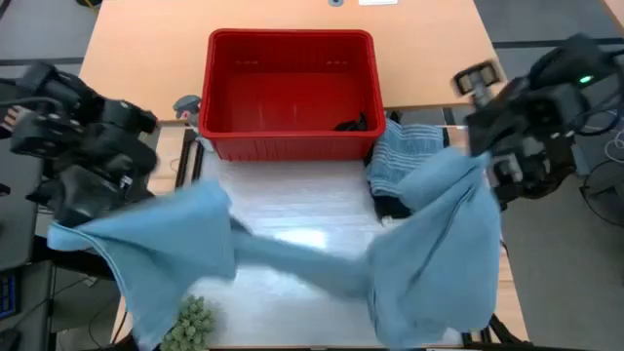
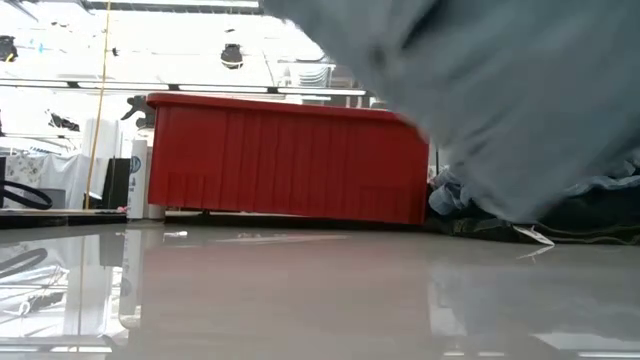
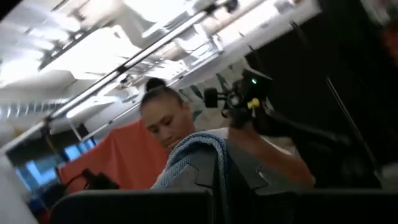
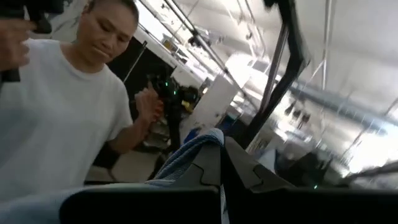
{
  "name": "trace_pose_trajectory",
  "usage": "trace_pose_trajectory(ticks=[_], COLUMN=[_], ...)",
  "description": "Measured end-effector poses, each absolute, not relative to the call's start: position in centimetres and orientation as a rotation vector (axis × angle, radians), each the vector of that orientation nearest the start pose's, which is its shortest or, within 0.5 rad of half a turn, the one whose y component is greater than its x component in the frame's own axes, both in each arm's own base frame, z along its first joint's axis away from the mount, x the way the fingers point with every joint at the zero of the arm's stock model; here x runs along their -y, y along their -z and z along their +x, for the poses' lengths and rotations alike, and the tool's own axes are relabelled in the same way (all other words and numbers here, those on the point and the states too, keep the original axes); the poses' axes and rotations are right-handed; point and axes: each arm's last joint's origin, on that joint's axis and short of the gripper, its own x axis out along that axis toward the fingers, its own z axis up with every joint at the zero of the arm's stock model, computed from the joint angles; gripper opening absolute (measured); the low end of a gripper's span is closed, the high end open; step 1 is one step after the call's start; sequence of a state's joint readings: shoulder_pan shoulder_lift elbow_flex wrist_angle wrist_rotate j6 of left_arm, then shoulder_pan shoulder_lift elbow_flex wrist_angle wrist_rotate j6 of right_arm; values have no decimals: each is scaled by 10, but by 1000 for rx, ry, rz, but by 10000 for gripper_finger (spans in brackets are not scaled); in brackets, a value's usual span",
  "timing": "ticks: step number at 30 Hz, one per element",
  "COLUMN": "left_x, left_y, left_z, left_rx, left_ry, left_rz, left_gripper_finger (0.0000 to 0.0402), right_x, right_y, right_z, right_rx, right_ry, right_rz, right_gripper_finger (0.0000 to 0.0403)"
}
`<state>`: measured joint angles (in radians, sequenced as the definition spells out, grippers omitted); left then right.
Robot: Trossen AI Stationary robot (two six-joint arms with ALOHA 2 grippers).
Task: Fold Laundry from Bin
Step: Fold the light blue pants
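**Two claws stretch a light blue garment in front of the red bin**

A light blue garment [image 1: 292, 255] hangs stretched above the pale tabletop [image 1: 292, 210], on the near side of the red bin [image 1: 291, 93], held up at both ends. The left claw [image 3: 219, 163] is clenched on one bunched corner, out to the left of the bin; the right claw [image 4: 221, 158] is clenched on the other corner, out to the bin's right. The cloth sags between them, its middle twisted into a narrow band and its two ends draping down in broad folds (in the low view the cloth [image 2: 500, 100] fills the upper right). A small green clump [image 1: 192, 323] lies at the tabletop's near edge, under the left drape. Just beside the bin's right front corner sits a grey-blue striped garment [image 1: 400, 151] with dark cloth [image 1: 390, 207] beneath it. Inside the bin, a scrap of black cloth [image 1: 353, 124] lies in the right front corner. Beyond the tabletop, both wrist views show a person in a white T-shirt [image 4: 56, 118].
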<state>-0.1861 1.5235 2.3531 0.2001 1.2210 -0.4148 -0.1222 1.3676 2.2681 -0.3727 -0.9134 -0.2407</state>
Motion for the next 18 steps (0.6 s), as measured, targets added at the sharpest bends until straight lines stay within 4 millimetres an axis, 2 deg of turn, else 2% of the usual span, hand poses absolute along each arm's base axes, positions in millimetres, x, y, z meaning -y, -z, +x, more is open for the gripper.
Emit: trace_pose_trajectory(ticks=[5,8,11,14,18], left_x=[75,88,102,111,113], left_y=[-648,-641,-639,-641,-646], left_z=[175,181,180,174,160], left_rx=[536,464,438,448,484], left_ry=[1316,1189,1149,1112,1025], left_rz=[-37,-158,-230,-296,-371], left_gripper_finger=[0,0,0,0,0], right_x=[-38,-67,-99,-125,-151], right_y=[-615,-598,-584,-577,-577], right_z=[188,218,243,253,253], right_rx=[412,292,226,198,171], right_ry=[-690,-621,-524,-351,7], right_rz=[-354,-298,-307,-343,-403], right_gripper_finger=[22,22,22,22,22])
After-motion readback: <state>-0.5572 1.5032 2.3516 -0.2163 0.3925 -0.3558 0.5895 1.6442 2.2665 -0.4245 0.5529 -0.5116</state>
